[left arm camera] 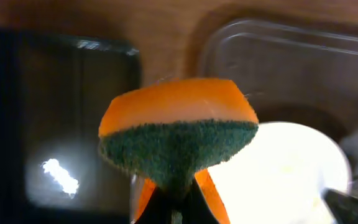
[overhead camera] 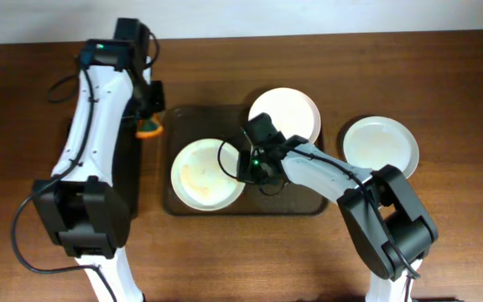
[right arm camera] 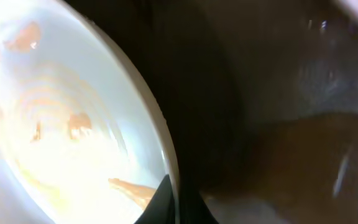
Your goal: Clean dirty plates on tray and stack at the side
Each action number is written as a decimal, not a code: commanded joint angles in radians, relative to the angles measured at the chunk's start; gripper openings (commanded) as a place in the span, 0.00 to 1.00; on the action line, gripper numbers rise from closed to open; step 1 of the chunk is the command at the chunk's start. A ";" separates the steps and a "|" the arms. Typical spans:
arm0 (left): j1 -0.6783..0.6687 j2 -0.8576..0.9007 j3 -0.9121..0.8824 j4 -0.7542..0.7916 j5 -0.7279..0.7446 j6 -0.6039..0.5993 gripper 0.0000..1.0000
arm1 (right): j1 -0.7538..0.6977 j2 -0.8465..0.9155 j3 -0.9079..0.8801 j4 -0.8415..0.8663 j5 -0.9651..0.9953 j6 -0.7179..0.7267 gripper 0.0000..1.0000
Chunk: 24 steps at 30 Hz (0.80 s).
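The brownish tray (overhead camera: 183,117) holds two plates. The front left plate (overhead camera: 199,176) has faint orange sauce streaks; the right wrist view shows them on it (right arm camera: 61,124). My right gripper (overhead camera: 246,164) is shut on this plate's right rim (right arm camera: 173,199). A plain white plate (overhead camera: 285,111) sits at the tray's back right. A third white plate (overhead camera: 381,145) lies on the table right of the tray. My left gripper (overhead camera: 149,117) is shut on an orange and green sponge (left arm camera: 179,130), just left of the tray's back left corner (left arm camera: 278,56).
A black tray (left arm camera: 55,124) lies left of the brownish tray, under my left arm. The wooden table (overhead camera: 459,235) runs out to the right and front. My right arm (overhead camera: 325,172) reaches across the tray's right half.
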 commanded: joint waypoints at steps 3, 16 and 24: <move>0.140 -0.004 -0.032 -0.019 -0.035 -0.021 0.00 | -0.002 -0.071 0.185 -0.274 0.131 -0.225 0.04; 0.204 -0.004 -0.205 0.081 0.041 -0.021 0.00 | 0.452 -0.101 0.462 -0.629 1.537 -0.248 0.04; 0.204 -0.004 -0.205 0.082 0.041 -0.021 0.00 | 0.486 -0.101 0.462 -0.603 1.404 -0.248 0.04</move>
